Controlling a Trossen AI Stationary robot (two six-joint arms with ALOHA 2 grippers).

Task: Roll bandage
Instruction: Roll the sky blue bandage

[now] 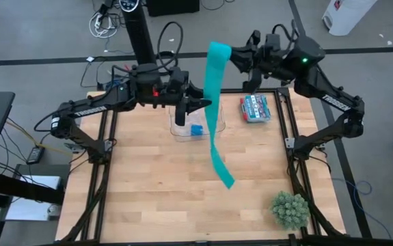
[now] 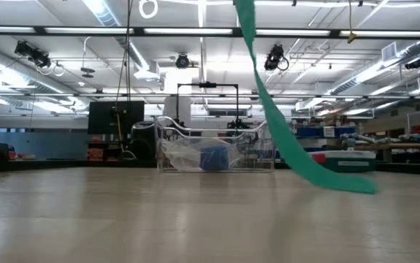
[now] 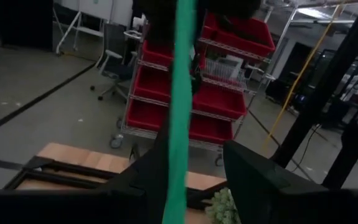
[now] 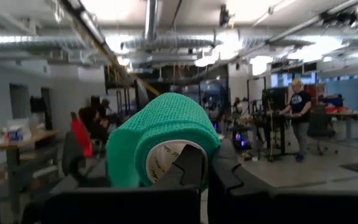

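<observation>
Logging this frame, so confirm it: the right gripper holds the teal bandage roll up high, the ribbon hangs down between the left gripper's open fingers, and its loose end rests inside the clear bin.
One part is wrong. In the high view the bandage ribbon passes the clear bin and its loose end lies out over the bare table. The right gripper does hold the roll, and the ribbon does run between the left gripper's open fingers.

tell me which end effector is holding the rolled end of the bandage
The right end effector, raised over the table's far edge, shut on the bandage coil; the left end effector only straddles the hanging strip.

wooden table (image 1: 148, 198) – clear bin (image 1: 182, 130), blue box (image 1: 254, 108), green plant (image 1: 290, 209).
</observation>
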